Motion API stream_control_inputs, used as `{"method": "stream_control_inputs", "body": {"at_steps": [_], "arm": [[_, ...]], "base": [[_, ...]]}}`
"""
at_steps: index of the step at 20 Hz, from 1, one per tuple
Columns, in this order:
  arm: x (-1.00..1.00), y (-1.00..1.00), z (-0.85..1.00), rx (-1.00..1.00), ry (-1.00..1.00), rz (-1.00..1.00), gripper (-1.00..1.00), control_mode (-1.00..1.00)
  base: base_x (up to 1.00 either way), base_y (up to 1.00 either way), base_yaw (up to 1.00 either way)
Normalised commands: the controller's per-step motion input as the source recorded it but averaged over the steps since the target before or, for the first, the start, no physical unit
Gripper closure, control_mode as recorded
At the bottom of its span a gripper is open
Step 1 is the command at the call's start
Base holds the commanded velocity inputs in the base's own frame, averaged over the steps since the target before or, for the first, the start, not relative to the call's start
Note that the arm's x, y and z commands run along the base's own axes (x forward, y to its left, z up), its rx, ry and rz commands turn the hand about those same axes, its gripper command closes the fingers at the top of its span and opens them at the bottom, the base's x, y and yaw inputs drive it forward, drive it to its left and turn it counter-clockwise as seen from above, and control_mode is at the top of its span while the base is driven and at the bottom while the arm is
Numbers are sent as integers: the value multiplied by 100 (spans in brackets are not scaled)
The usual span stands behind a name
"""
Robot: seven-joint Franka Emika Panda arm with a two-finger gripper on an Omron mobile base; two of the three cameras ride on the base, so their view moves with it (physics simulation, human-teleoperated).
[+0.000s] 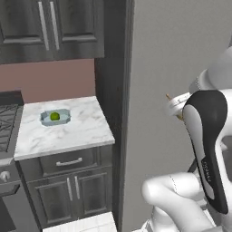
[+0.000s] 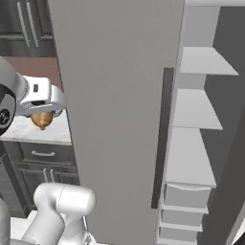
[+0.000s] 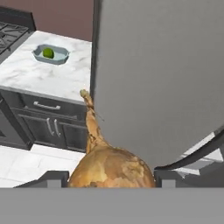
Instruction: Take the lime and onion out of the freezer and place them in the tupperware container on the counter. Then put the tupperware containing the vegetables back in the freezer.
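My gripper [image 3: 111,180] is shut on the orange-yellow onion [image 3: 111,168], whose dry stem points up toward the counter. From the right base view the onion [image 2: 42,119] hangs under the hand, left of the closed grey door [image 2: 115,119]. The green lime [image 1: 55,116] lies in the pale blue tupperware container [image 1: 45,119] on the white marble counter [image 1: 72,133]. In the hand view the tupperware container [image 3: 60,57] with the lime [image 3: 48,53] sits far ahead to the upper left, well apart from the gripper. Pale freezer shelves [image 2: 196,110] stand bare.
The closed grey door [image 3: 162,65] stands close beside the hand, its dark curved handle [image 2: 160,139] facing the shelves. A black gas stove [image 1: 7,122] borders the counter's left side. Dark cabinets [image 1: 50,27] hang above, and drawers with silver handles [image 1: 69,161] sit below.
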Motion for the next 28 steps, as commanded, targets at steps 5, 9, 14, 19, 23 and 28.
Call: {"method": "stream_control_inputs", "body": {"at_steps": [5, 9, 14, 19, 23, 28], "arm": [[0, 0, 0, 0, 0, 0, 100, 100], [0, 0, 0, 0, 0, 0, 100, 100], [0, 0, 0, 0, 0, 0, 100, 100], [0, 0, 0, 0, 0, 0, 100, 100], [0, 0, 0, 0, 0, 0, 100, 100], [0, 0, 0, 0, 0, 0, 100, 100]], "base": [[-17, 100, 0], [-16, 100, 0], [45, 79, 0], [98, 16, 0], [86, 0, 0], [7, 2, 0]]}}
